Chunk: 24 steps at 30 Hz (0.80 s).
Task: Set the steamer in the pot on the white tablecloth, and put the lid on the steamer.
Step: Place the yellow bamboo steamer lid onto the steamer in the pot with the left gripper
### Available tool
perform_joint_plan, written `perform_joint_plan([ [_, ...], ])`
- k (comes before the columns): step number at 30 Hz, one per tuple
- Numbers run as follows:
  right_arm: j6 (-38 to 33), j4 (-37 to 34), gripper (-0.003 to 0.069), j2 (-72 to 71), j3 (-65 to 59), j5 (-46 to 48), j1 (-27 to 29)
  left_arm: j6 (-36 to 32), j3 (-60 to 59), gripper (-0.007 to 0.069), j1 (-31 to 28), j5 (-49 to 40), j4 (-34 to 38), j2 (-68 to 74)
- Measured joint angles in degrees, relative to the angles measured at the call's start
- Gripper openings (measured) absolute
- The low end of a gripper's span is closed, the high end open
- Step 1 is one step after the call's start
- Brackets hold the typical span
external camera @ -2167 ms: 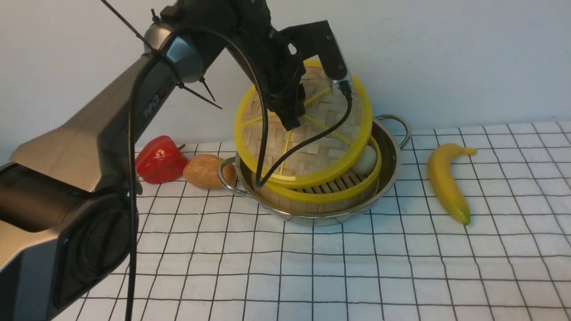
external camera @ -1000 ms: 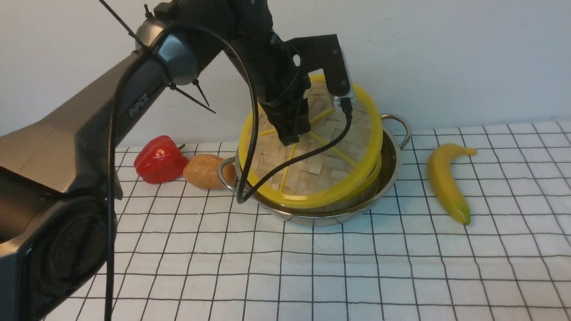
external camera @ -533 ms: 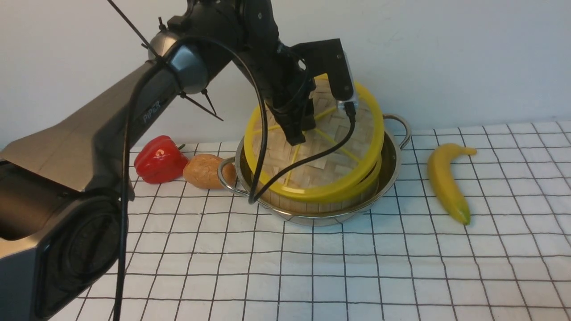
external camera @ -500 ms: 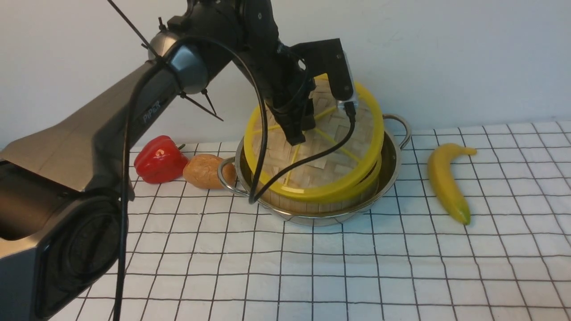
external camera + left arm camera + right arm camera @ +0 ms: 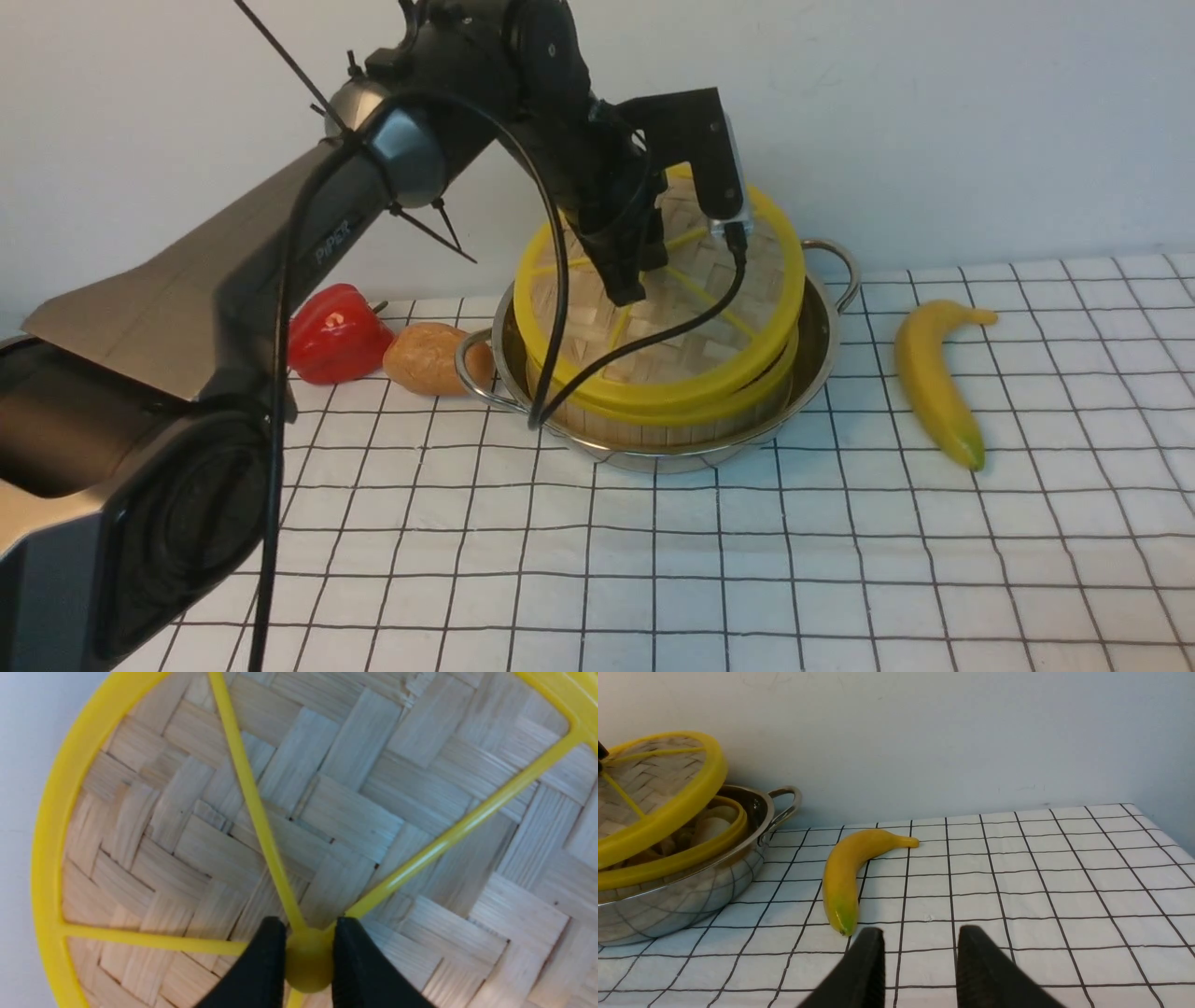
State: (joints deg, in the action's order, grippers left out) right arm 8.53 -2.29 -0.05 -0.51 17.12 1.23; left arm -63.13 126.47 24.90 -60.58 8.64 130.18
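- White tablecloth (image 5: 747, 560), black grid, covers the bench as far as the views reach.
- Red pepper (image 5: 331, 336) sits near the rear edge, toward the left side of the bench. A brown potato (image 5: 425, 357) lies just beside it, close to the pot's left handle.
- Pot (image 5: 814, 336) stands on the cloth by the rear edge, about midway along it.
- Steamer (image 5: 644, 429) sits inside the pot, with its yellow rim above the steel rim.
- Pale buns (image 5: 712, 823) show in the steamer through the gap under the lid, seen from the right wrist view.
- Lid (image 5: 761, 289) is over the steamer and tilted. Its front edge is low against the steamer rim, though contact there is unclear. Its rear and right edge is raised clear.
- Left gripper (image 5: 306, 961) comes down from above, clamped on the lid's yellow centre hub, one black finger on each side.
- Banana (image 5: 934, 383) lies on the cloth to the right of the pot and apart from it, stem end toward the rear edge.
- Right gripper (image 5: 917, 952) is held well above the cloth at the right side of the bench, pointing nearly level, away from the banana. Its fingers are apart with nothing between them.
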Motion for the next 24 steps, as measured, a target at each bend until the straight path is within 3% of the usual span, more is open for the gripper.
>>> perform_joint_plan([
  [13,0.00,0.00,0.0240,0.00,0.00,0.00,0.00,-2.41,0.07,0.0120,0.00,2.75,2.94,2.93],
  [17,0.00,0.00,0.0240,0.00,0.00,0.00,0.00,-1.22,0.18,0.0202,0.00,4.34,2.73,4.36],
  [24,0.00,0.00,0.0240,0.00,0.00,0.00,0.00,1.49,0.18,0.0419,0.00,7.77,1.82,4.50],
])
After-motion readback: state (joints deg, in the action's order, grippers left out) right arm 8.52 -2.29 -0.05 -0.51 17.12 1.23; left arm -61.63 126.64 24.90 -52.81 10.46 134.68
